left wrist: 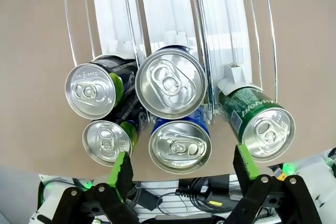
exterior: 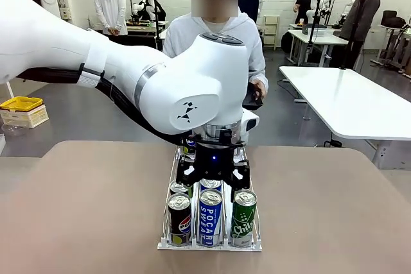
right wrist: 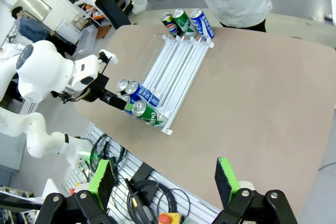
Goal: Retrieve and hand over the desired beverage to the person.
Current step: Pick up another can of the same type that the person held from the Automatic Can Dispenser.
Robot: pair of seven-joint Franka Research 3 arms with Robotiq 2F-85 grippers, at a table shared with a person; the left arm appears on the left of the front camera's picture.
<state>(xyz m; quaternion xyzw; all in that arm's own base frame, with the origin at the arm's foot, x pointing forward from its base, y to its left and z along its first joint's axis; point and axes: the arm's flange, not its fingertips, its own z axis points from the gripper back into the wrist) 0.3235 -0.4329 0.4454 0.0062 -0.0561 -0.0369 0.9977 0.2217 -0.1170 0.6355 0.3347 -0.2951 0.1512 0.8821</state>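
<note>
Evidently the fetch has barely begun: the left gripper (left wrist: 184, 161), jaws spread wide and empty, hangs over the robot-side end of the rack (exterior: 192, 247), so gripping, lifting and passing a can to the person (exterior: 215, 36) beyond the rack's far end all remain. Below it stand five cans: two Pepsi cans (left wrist: 94, 90), two Pocari Sweat cans (left wrist: 170, 82), one green can (left wrist: 257, 119). Three more cans (right wrist: 184, 22) sit at the rack's far end. The right gripper (right wrist: 165, 174), jaws likewise wide, hovers well off the rack.
</note>
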